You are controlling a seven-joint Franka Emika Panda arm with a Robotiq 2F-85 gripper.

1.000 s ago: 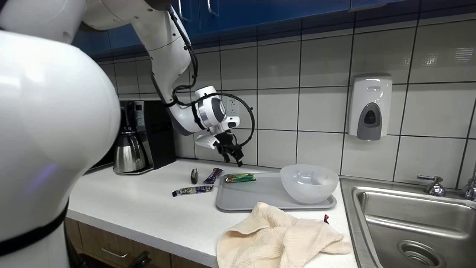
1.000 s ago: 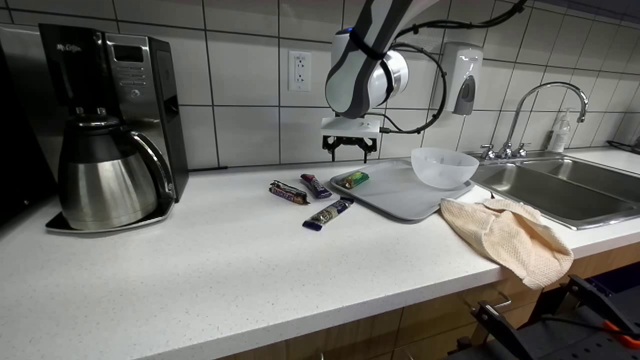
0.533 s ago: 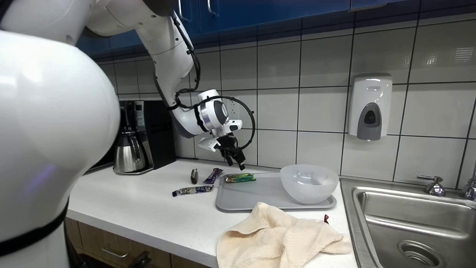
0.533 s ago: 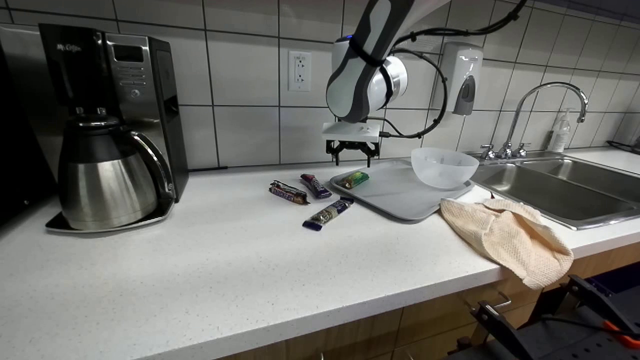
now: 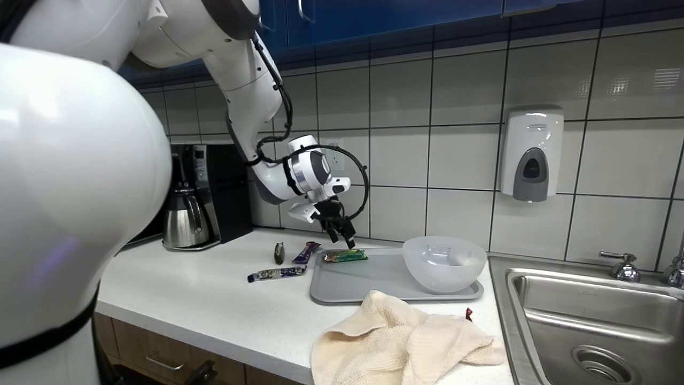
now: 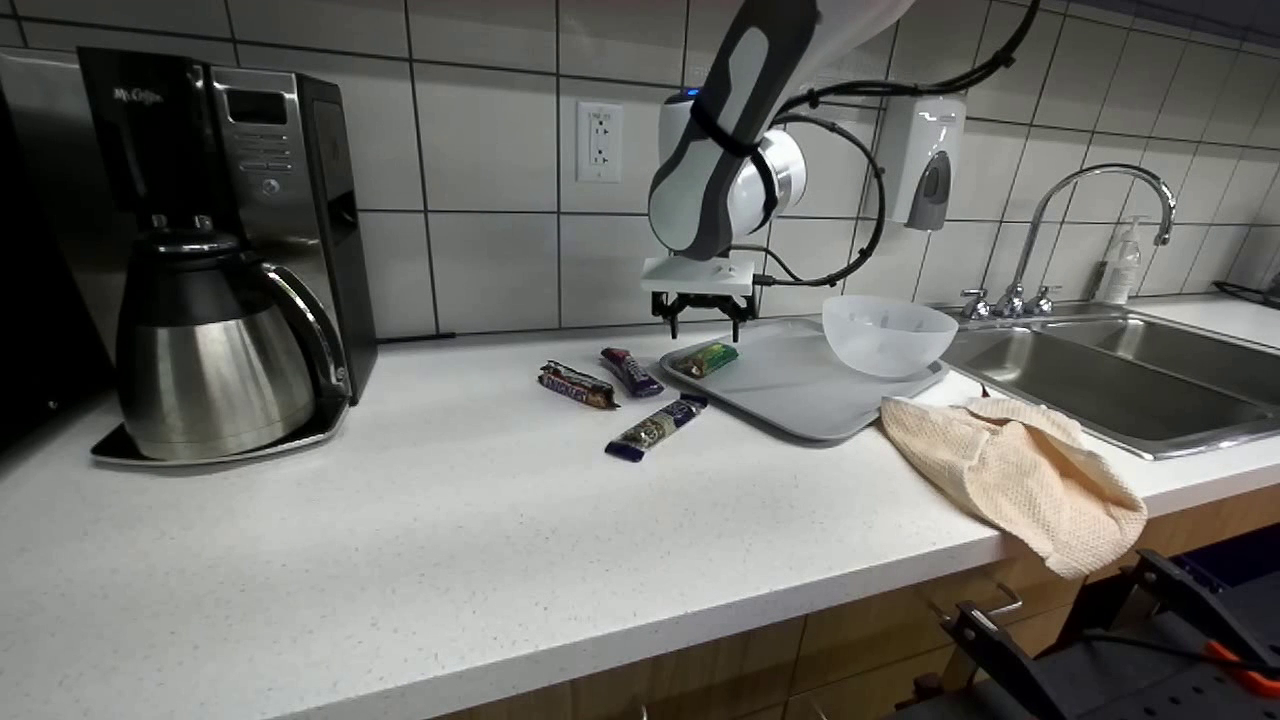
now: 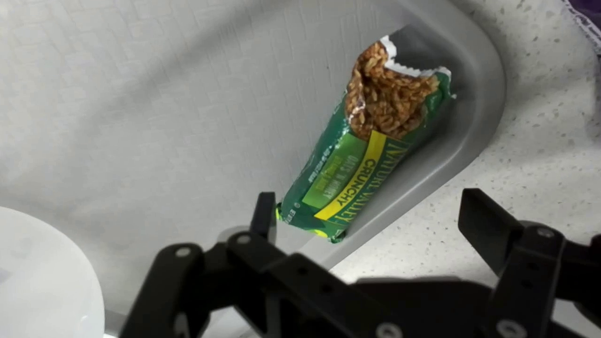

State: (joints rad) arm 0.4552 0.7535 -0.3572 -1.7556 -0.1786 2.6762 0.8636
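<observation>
Your black fingers (image 7: 486, 220) stand wide apart, above and near a shiny green-wrapped granola bar (image 7: 352, 173). The bar lies in a corner of the gray plastic tray (image 6: 800, 390), beside its raised rim. On that same tray, well apart from the bar, you have a translucent white plastic bowl (image 6: 885, 340). Just off the tray, on your speckled white counter (image 6: 400, 560), lie a purple-wrapped bar (image 6: 632, 373), a dark brown Snickers bar (image 6: 578, 386) and a blue-and-silver wrapped bar (image 6: 656, 428). A cream textured cloth (image 6: 1015, 480) hangs over the counter's edge.
</observation>
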